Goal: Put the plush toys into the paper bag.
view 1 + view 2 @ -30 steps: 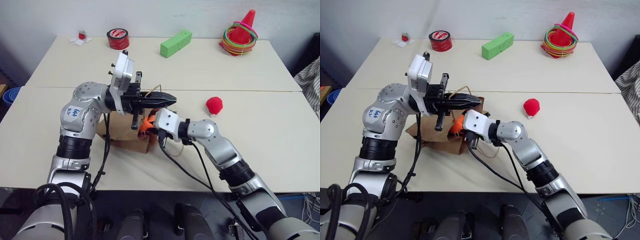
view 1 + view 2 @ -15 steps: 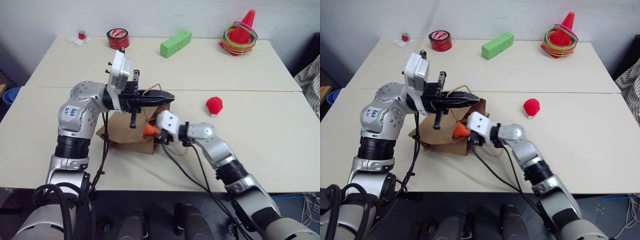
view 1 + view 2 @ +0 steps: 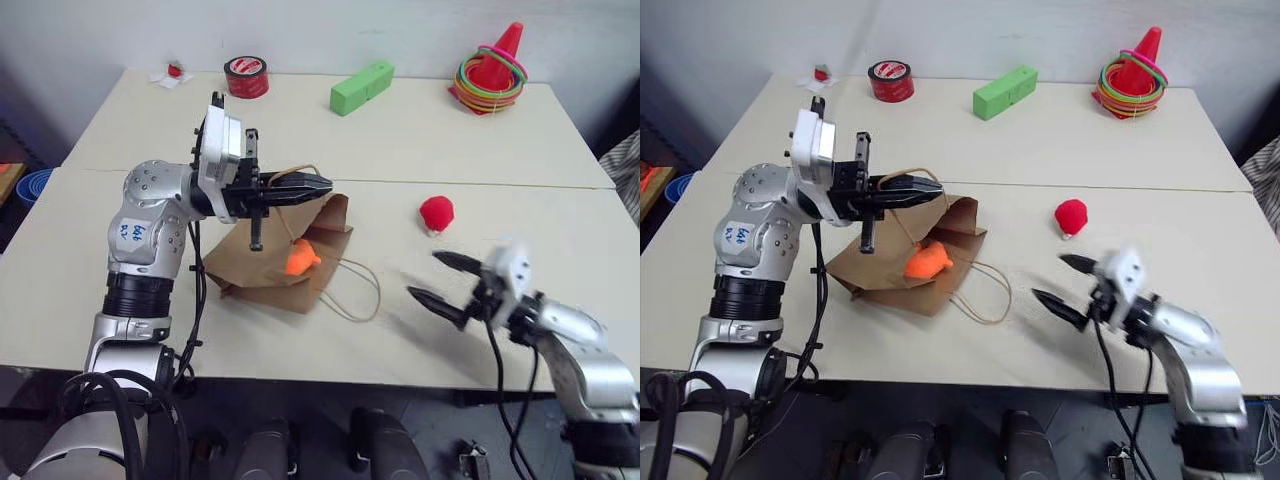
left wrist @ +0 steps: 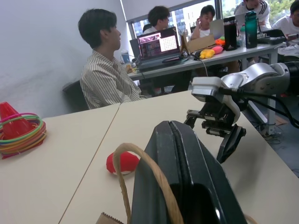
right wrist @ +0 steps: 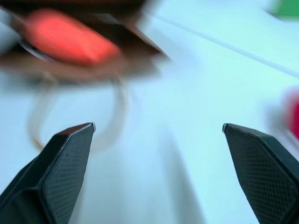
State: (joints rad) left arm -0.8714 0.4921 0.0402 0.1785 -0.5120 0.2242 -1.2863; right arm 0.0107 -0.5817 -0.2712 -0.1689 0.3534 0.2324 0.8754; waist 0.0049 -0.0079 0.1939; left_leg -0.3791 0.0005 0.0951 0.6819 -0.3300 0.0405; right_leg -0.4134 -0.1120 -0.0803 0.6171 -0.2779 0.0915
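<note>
The paper bag (image 3: 285,265) lies slumped on the table (image 3: 560,130), one cord handle (image 4: 140,182) pinched in the shut left gripper (image 3: 318,185) just above the bag's mouth; the other handle (image 3: 355,290) trails loose toward the right gripper (image 3: 440,280). If that pinch slips, the mouth could fall closed. The orange toy (image 3: 300,260) sits right at the mouth, below the left gripper, and looks only half in; a tug on the bag might roll it out. The right gripper hangs spread wide and empty over bare table, the red toy (image 3: 436,213) just beyond it. A hasty reach could nudge the round toy away rather than grasp it.
</note>
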